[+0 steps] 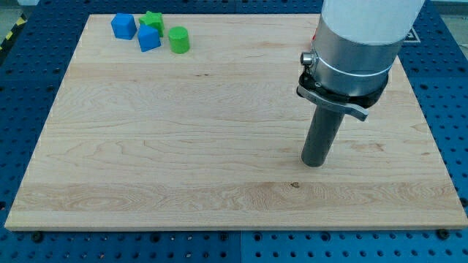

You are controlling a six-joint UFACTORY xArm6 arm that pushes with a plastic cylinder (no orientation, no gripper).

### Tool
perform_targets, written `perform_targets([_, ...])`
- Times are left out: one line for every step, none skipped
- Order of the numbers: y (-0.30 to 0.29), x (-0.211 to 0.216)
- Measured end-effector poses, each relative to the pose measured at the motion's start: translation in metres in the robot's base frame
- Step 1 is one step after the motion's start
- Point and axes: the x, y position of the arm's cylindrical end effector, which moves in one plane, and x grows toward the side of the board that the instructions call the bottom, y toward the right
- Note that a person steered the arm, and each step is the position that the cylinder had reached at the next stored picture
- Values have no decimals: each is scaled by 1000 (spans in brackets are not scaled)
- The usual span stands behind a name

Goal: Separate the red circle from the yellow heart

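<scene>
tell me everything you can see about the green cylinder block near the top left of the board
The green cylinder is a short, round block of bright green, plastic-looking material, standing upright on its flat end near the upper left of the wooden board. Its top face is a lighter green than its side. It sits at the right end of a small cluster: a blue block lies just to its left, with a green star beyond. Whether it touches the blue block is unclear. My tip is far off to the lower right.

My arm (358, 44) comes down from the desk's far right edge; my tip (314, 164) rests right of centre.
</scene>
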Motion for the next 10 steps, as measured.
perform_targets([0, 0])
perform_targets([4, -14])
perform_targets([33, -53])
perform_targets([68, -92])
perform_targets([110, -124])
perform_targets([117, -130])
perform_targets([135, -139])
perform_targets([177, -177])
perform_targets([179, -181])
perform_targets([177, -216])
